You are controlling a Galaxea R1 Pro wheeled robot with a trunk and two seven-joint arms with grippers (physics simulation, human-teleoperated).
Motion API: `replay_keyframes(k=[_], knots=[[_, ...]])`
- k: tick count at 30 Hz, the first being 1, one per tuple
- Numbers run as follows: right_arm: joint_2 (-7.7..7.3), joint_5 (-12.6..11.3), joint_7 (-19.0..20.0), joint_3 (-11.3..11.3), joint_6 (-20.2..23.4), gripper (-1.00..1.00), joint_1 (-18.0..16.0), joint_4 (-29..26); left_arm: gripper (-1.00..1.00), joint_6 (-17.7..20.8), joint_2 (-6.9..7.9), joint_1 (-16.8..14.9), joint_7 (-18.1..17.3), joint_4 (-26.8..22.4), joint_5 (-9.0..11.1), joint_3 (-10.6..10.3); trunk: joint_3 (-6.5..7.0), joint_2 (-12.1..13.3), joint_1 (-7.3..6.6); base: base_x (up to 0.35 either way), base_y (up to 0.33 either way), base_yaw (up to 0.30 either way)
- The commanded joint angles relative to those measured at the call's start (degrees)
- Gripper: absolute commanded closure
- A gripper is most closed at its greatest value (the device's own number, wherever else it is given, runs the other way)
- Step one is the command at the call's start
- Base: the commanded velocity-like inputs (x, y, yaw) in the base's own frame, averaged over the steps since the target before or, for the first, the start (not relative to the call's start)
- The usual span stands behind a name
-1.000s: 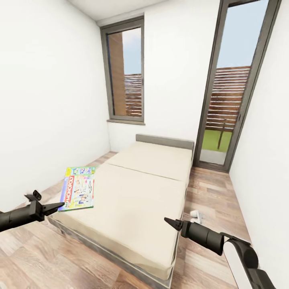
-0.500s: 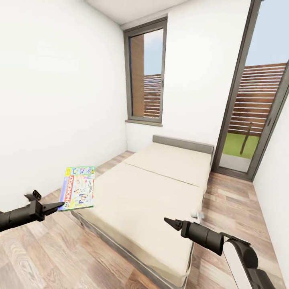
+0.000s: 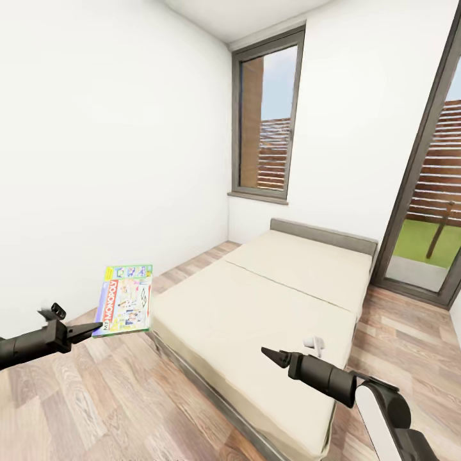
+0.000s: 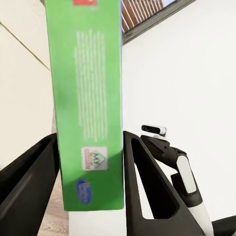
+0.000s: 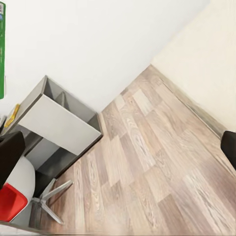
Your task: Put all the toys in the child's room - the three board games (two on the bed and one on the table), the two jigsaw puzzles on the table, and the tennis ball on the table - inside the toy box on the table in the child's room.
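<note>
Board game carried over the floor beside the bed

The left gripper [image 3: 96, 328] pinches the Monopoly board game [image 3: 124, 299] by its edge, held at 9 o'clock, left of the bed [image 3: 269, 320]; the right gripper [image 3: 267, 353] hovers at 5 o'clock, fingertips spread wide over the mattress edge

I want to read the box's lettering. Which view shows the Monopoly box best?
The head view: the box shows its printed lid. The left wrist view shows its green edge between the left claw's fingers; the right wrist view, a green sliver.
</note>
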Motion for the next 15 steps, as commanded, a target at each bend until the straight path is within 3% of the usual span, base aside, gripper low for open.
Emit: replay_keyframes(k=[1,15], knots=[[0.0,-0.04,0.1,-0.08,0.34,-1.0,-0.03,-0.04,1.0,0.6,0.0,-0.06,-0.24,0.0,0.04,-0.04,0.12,0.37,-0.22,0.0,0.0,0.291],[0.01,0.33,-0.11,-0.08,0.31,-1.0,-0.03,0.05,1.0,0.6,0.0,-0.06,-0.24,0.02,0.04,0.01,2.63,5.99,-3.3,0.0,0.0,0.291]])
